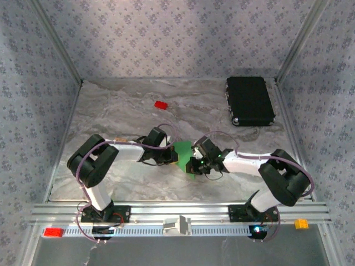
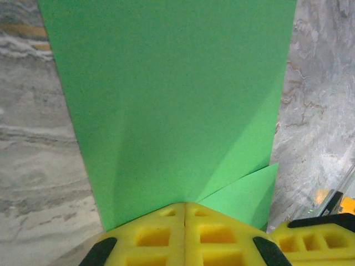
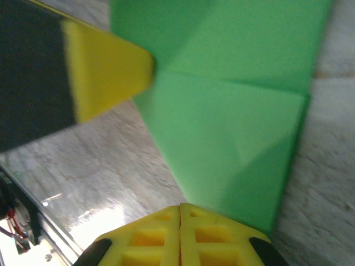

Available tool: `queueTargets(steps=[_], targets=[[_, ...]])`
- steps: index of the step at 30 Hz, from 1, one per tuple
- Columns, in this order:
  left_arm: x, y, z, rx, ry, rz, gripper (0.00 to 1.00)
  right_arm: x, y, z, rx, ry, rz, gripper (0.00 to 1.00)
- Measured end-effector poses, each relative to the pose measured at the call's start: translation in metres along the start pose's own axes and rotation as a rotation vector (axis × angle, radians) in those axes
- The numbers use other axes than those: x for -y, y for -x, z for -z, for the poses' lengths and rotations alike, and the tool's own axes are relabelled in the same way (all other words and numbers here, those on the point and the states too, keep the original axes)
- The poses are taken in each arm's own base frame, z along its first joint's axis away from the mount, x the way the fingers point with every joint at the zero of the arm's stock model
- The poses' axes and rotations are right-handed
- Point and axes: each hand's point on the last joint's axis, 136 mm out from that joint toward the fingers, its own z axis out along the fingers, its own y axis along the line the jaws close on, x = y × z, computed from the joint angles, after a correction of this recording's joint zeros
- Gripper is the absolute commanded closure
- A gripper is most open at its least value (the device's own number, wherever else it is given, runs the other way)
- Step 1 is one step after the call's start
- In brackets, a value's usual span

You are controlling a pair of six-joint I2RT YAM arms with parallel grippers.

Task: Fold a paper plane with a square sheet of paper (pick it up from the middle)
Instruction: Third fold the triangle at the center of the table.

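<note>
Green and creased, the square sheet of paper (image 1: 183,151) sits at the middle of the marbled surface (image 1: 111,111) between the arms. The left end effector (image 2: 184,206) is clamped on one edge, and the right end effector (image 3: 180,208) is closed, its tips meeting another edge.

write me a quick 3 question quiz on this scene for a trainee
1. True or false: the paper lies flat and unfolded.
2. Where does the black case sit? A) far right B) near left C) centre
3. Fill in: the left gripper and the right gripper are both ___ on the paper.
Key: 1 false, it shows creases and a folded flap; 2 A; 3 shut.
</note>
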Motion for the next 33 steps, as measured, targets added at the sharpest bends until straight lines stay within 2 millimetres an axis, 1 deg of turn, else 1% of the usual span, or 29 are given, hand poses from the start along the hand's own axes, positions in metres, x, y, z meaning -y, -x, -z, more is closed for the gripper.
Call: queueTargets(steps=[3, 5, 8, 10, 12, 17, 20, 33], targets=[[0.000, 0.000, 0.000, 0.000, 0.000, 0.000, 0.96, -0.015, 0.013, -0.002, 0.014, 0.027, 0.019, 0.92], [0.000, 0.000, 0.000, 0.001, -0.001, -0.001, 0.96, -0.020, 0.019, -0.005, 0.020, 0.035, 0.026, 0.91], [0.000, 0.000, 0.000, 0.001, -0.001, -0.001, 0.96, -0.019, 0.019, -0.013, 0.002, 0.030, 0.025, 0.91], [0.000, 0.000, 0.000, 0.001, -0.001, -0.001, 0.96, -0.013, 0.018, -0.023, -0.016, 0.015, 0.018, 0.91], [0.000, 0.000, 0.000, 0.001, -0.001, -0.001, 0.96, -0.005, 0.011, -0.029, -0.035, 0.000, 0.010, 0.90], [0.000, 0.000, -0.001, -0.001, -0.004, -0.001, 0.97, -0.004, 0.009, -0.028, -0.019, 0.014, 0.019, 0.90], [0.001, 0.000, -0.002, -0.003, -0.009, -0.003, 0.97, 0.000, 0.004, -0.024, -0.015, 0.015, 0.020, 0.89], [0.001, 0.000, -0.002, -0.001, -0.028, -0.004, 0.97, 0.024, -0.033, 0.003, 0.003, 0.015, 0.017, 0.85]])
